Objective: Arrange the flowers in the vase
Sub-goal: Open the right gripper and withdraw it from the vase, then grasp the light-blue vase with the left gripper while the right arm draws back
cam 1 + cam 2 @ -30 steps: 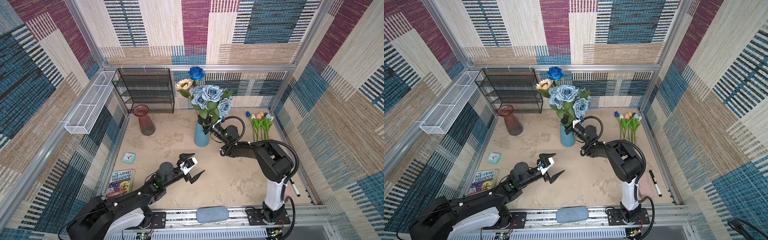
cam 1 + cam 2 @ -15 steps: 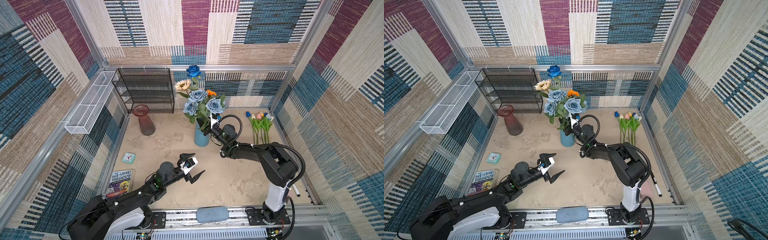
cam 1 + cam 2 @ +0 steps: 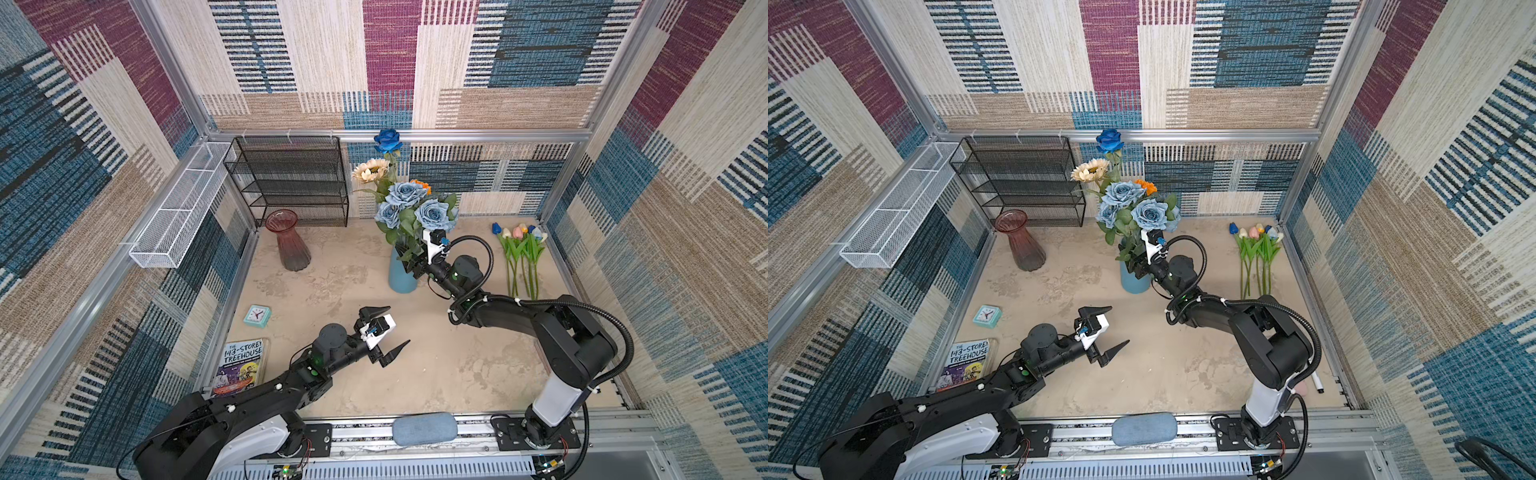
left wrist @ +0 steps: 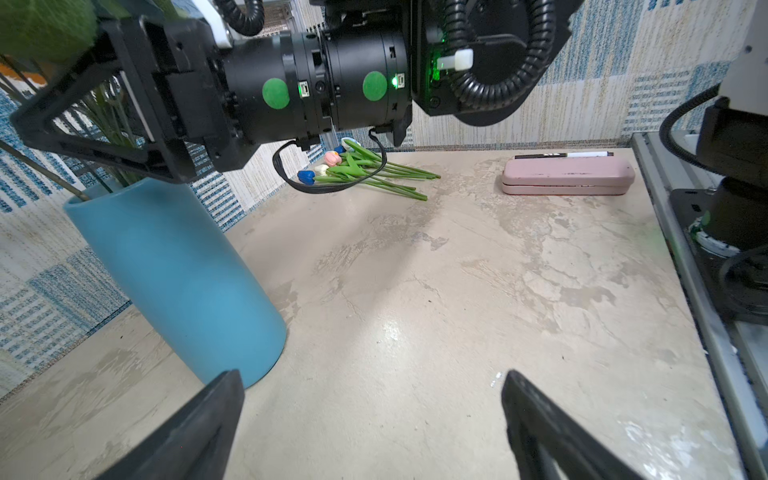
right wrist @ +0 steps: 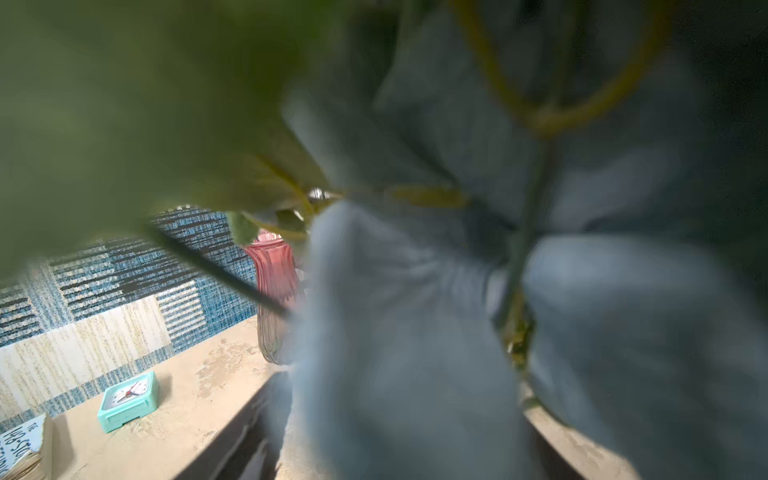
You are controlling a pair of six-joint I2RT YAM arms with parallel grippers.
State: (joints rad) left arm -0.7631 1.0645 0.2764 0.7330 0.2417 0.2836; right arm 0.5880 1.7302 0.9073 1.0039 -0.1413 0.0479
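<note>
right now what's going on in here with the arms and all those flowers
The right end effector sits at the mouth of the blue vase, among the stems of the dusty-blue roses standing there with a sunflower, a deep-blue rose and an orange bloom; whether it grips anything is unclear. The tulips lie on the table, not yet placed. The left end effector hovers open and empty.

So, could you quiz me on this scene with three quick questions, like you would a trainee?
1. True or false: the short green-stemmed tulips already stand in the tall blue cylinder vase.
2. The dusty-blue roses stand in: A) the blue vase, B) a ribbed red glass vase, C) a black mesh shelf.
3. Fill in: the left gripper hovers above the beige table, jaws ____.
Key: 1 false, they lie on the table; 2 A; 3 open.
</note>
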